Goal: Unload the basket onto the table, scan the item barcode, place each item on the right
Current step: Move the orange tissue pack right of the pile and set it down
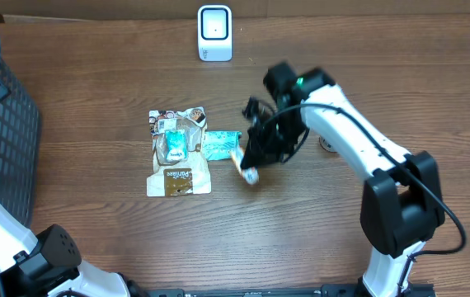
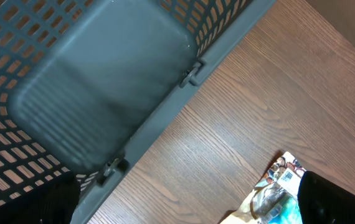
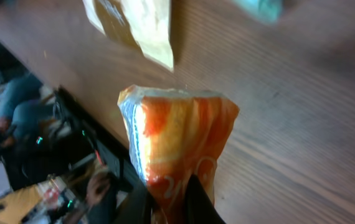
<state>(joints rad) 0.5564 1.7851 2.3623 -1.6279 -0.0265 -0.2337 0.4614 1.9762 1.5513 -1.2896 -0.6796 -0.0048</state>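
At the table's centre, the right gripper (image 3: 168,206) is clenched on an orange packet (image 3: 177,137), just beside a teal packet (image 1: 220,144) and a brown pouch (image 1: 177,153). A white scanner (image 1: 215,33) stands beyond. The left gripper (image 2: 190,213) gapes wide over the basket (image 2: 103,81).

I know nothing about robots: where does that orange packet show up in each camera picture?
Overhead: the orange packet is at table centre, held by the right end effector.
Left wrist: not in it.
Right wrist: it fills the middle, pinched from below.
Shared landmark: the brown snack pouch, bottom right in the left wrist view, probably the tan edge atop the right wrist view.
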